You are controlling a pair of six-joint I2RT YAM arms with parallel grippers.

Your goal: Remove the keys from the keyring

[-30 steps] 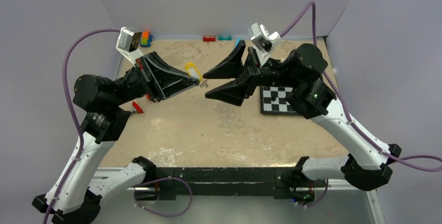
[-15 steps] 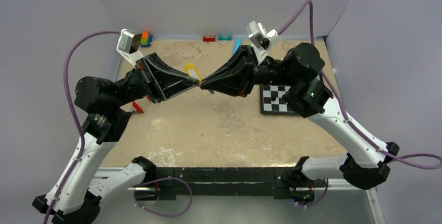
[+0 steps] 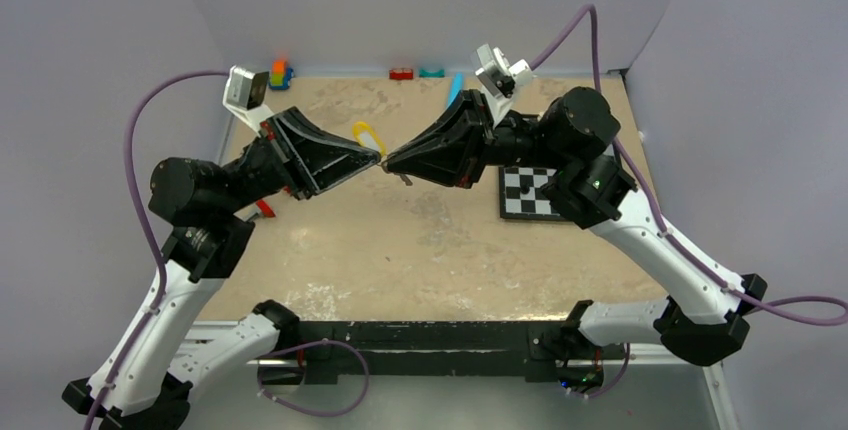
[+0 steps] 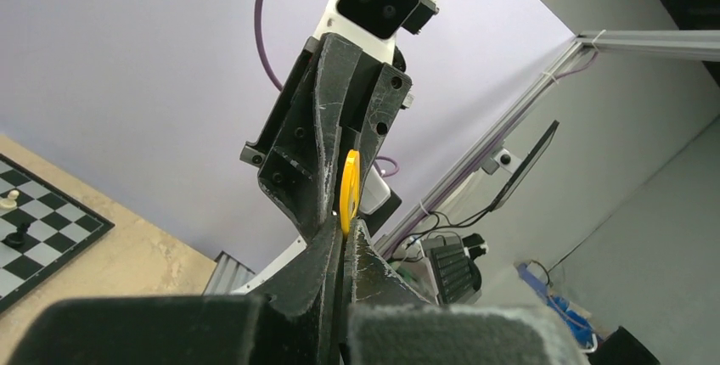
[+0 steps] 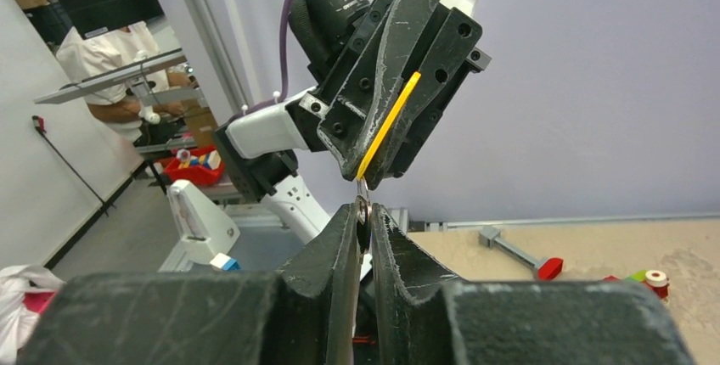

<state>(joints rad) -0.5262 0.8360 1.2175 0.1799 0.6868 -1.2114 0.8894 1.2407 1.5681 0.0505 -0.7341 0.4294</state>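
A: Left gripper [image 3: 377, 158] first. State?
B: Clenched on the yellow key [image 4: 348, 188] tag. The tag sticks out past its tips, edge-on twd the other arm.
A: And the keyring [image 5: 363, 210]?
B: Tiny, at the tag's far end, just ahead of the left tips. It's nipped btwn the tips of the right gripper [image 3: 392, 162]. Both are held up off the table [image 3: 420, 240], w/ the two sets of tips nearly touching.
A: So right one's closed on the ring?
B: Looks so in its wrist view: a silver bit is caught btwn the pads. V. shallow bite tho.
A: Risks?
B: 1) On a straight pull the ring prob slips out of the right tips, b/c so little metal is caught. 2) On a twist the plastic tag could pivot in the left grip, or pop out & drop. 3) W/ tips this close, any misaligned move & fingers collide.
A: See the ring's split?
B: No, too small to tell.
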